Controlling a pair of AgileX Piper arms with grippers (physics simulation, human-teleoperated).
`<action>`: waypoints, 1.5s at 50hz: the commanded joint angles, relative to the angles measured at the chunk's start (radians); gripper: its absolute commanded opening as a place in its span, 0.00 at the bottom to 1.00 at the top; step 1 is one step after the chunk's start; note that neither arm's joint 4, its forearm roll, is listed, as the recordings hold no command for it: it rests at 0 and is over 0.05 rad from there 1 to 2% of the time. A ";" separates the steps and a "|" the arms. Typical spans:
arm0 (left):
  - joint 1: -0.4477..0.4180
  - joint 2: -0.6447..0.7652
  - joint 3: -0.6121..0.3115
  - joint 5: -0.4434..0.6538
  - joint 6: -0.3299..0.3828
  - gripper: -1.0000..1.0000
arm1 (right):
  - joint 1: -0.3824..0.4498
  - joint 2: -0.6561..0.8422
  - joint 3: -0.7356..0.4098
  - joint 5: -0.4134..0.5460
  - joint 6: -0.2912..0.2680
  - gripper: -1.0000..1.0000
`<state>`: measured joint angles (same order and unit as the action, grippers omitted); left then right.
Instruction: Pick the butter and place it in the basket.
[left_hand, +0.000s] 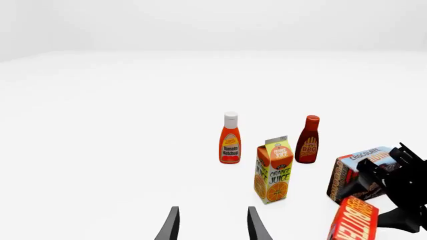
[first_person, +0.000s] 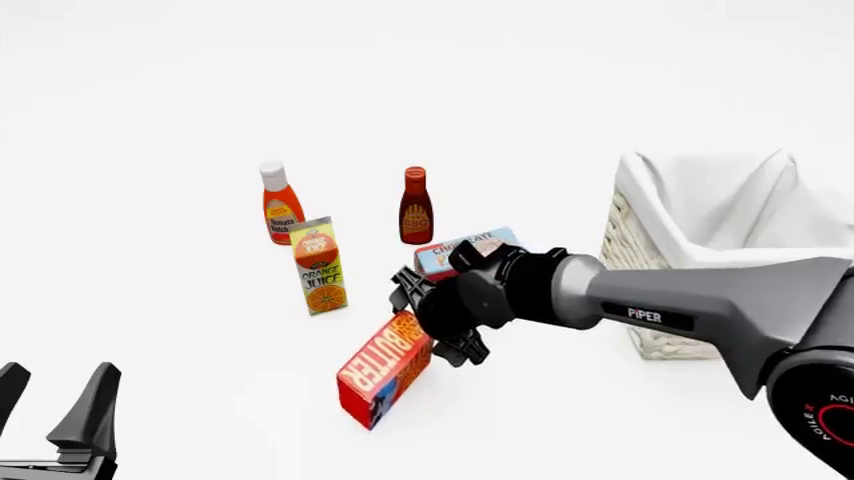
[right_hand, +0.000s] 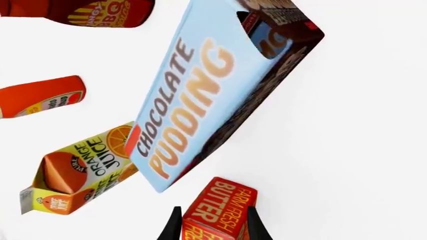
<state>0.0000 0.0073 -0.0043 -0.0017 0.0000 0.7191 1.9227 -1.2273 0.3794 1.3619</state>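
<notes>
The butter (first_person: 384, 368) is a long red box with pale "BUTTER" lettering, lying slantwise at the table's middle front. My right gripper (first_person: 434, 330) is closed on its far end, and that end looks slightly raised. In the right wrist view the butter (right_hand: 217, 212) sits between the two fingertips, touching both. It also shows in the left wrist view (left_hand: 353, 220). The cream wicker basket (first_person: 625, 240) with white lining stands to the right, apart from the butter. My left gripper (first_person: 51, 400) is open and empty at the front left; it also shows in the left wrist view (left_hand: 212, 225).
A chocolate pudding box (first_person: 461, 250) lies just behind the right gripper. An orange juice carton (first_person: 320, 268) stands left of the butter. A ketchup bottle (first_person: 279, 208) and a BBQ sauce bottle (first_person: 415, 208) stand further back.
</notes>
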 joint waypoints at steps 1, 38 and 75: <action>0.000 0.000 0.000 0.000 0.000 1.00 | -0.045 -0.035 0.025 -0.012 0.001 0.00; 0.000 0.000 0.000 0.000 0.000 1.00 | -0.059 -0.185 0.081 0.007 -0.025 0.00; 0.000 0.000 0.000 0.000 0.000 1.00 | -0.110 -0.360 0.153 0.042 -0.058 0.00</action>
<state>0.0000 0.0073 -0.0043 -0.0017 0.0000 0.6257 1.6231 -1.0753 0.4162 1.2967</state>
